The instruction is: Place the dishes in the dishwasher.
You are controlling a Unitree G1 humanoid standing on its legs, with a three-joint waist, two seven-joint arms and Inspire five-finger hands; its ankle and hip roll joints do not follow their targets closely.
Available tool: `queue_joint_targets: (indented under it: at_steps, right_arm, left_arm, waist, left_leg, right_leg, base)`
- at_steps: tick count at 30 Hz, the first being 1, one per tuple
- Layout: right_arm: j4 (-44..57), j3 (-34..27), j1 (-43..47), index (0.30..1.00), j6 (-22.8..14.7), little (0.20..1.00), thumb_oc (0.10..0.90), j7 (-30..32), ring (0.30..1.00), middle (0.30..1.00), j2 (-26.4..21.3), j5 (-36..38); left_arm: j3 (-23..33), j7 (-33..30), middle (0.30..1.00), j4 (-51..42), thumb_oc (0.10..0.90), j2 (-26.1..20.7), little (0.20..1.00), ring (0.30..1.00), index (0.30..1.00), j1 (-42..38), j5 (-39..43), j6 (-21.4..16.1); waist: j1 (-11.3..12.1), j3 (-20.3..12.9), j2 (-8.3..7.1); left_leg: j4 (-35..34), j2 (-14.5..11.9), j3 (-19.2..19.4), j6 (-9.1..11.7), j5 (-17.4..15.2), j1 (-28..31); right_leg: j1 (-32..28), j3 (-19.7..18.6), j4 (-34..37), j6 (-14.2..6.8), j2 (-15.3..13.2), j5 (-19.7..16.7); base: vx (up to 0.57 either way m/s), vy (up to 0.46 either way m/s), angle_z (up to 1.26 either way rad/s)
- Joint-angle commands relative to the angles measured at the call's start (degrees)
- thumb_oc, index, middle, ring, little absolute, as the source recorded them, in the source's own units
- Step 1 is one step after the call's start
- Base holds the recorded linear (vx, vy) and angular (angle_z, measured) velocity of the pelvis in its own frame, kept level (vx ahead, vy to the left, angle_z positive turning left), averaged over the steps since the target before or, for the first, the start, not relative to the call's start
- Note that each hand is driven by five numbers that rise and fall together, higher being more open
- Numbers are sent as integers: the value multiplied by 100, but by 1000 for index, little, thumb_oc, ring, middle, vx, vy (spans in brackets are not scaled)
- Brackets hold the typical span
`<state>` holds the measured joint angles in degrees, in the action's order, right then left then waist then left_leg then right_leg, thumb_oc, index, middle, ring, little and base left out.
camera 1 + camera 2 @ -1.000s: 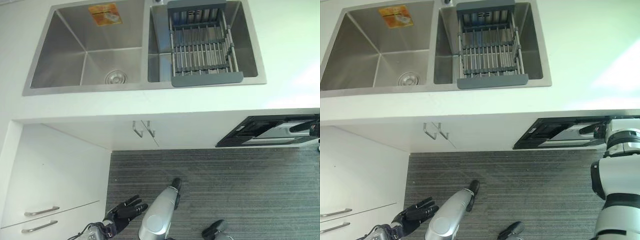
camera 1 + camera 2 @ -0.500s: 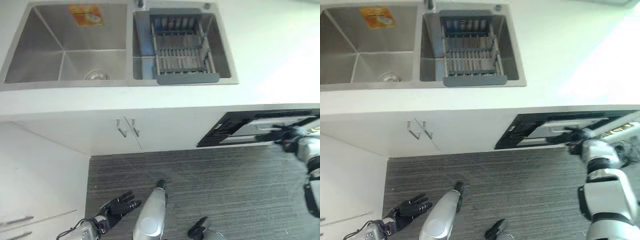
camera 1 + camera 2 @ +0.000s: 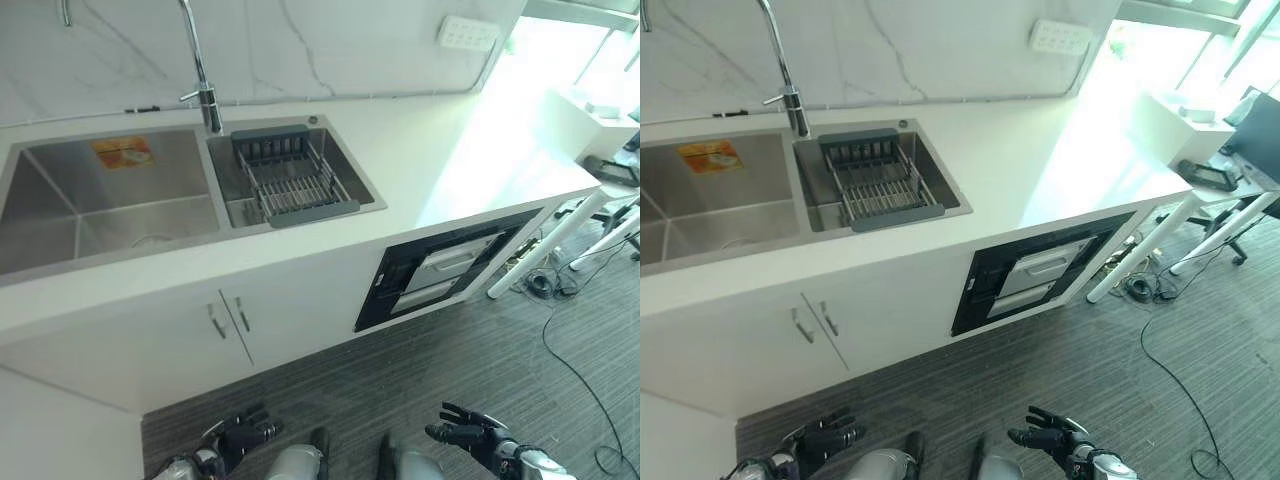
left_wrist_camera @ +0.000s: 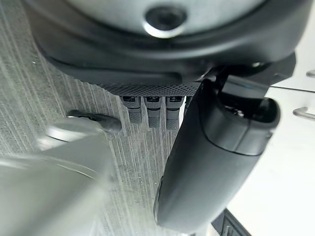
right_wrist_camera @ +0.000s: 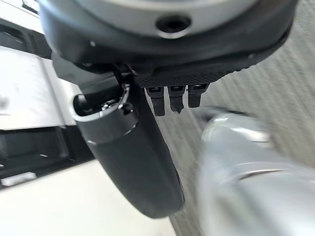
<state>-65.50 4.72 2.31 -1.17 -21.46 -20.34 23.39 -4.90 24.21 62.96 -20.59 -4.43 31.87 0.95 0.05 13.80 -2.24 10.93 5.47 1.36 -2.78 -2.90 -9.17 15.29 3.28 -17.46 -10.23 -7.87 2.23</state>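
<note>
Facing the white counter (image 3: 440, 170) | double sink (image 3: 110, 195) set in it | closed dishwasher (image 3: 1040, 275) under the counter | grey dish rack (image 3: 290, 180) in the right basin | my left hand (image 3: 240, 437) and right hand (image 3: 465, 435) low over the floor, fingers spread, holding nothing
</note>
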Motion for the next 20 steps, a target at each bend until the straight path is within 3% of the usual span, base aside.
queue_joint_targets:
  at_steps: [1,5,6,9,11,12,13,16,20]
  right_arm:
    - [236,-176,536,900,-402,900,800,-6,900,900,-223,343]
    - [444,-201,302,900,-224,900,800,33,900,900,-48,295]
    - [506,-114,262,900,-114,900,800,153,900,900,46,188]
    - [479,-63,210,900,12,900,800,328,900,900,131,247]
    - [430,-131,150,900,22,900,800,393,900,900,120,304]
    - [316,-221,114,900,-32,900,800,512,900,900,110,384]
    - [247,-248,115,900,-46,900,800,561,900,900,107,449]
    - [-39,-336,152,900,-106,900,800,627,900,900,104,624]
    - [-260,-426,61,900,-190,900,800,599,900,900,152,443]
  left_arm:
    - [-10,-45,900,-424,800,-83,900,900,900,260,-318,-350]
    - [198,-276,900,-285,800,114,900,900,900,361,-51,-347]
    - [220,-301,900,-228,800,267,900,900,900,428,-56,-386]
    - [232,-410,900,-128,800,455,900,900,900,428,-59,-468]
    - [268,-400,900,-93,800,502,900,900,900,388,43,-451]
    - [248,-347,900,-31,800,552,900,900,900,317,3,-456]
    - [234,-336,900,17,800,582,900,900,900,290,6,-472]
    - [268,-329,900,203,800,662,900,900,900,310,155,-558]
    - [371,-400,900,363,800,685,900,900,900,362,250,-613]
  waist:
    - [281,-29,-57]
    - [303,-202,-83]
    - [347,-262,-46]
    - [410,-297,26]
    - [381,-266,51]
    - [312,-214,98]
    - [293,-208,115]
    - [262,-254,165]
    - [195,-406,201]
  left_leg:
    - [626,-223,-51,-104,-1226,564]
    - [626,-496,166,154,-1240,670]
    - [626,-689,282,322,-1155,638]
    - [626,-851,356,512,-907,511]
    - [626,-908,670,548,-780,485]
    - [626,-1061,1043,587,-732,509]
    - [626,-1097,1090,602,-712,489]
    - [626,-1041,932,575,-791,491]
    - [626,-966,806,557,-928,561]
  right_leg:
    - [-448,511,27,88,-85,-64]
    - [-754,748,27,279,-42,328]
    - [-828,897,27,367,-17,473]
    - [-933,1028,27,501,13,649]
    - [-1005,1192,27,537,-57,701]
    - [-1119,1384,27,546,-107,745]
    - [-1150,1457,27,552,-123,755]
    - [-1207,1450,27,568,-88,786]
    - [-1261,1378,27,552,-47,809]
  base:
    - [45,-338,146]
    - [49,-277,80]
    - [-9,-246,1]
    - [-57,-184,44]
    - [-105,-63,38]
    - [-124,-26,36]
    - [-104,1,66]
    - [-15,58,84]
    - [19,70,-5]
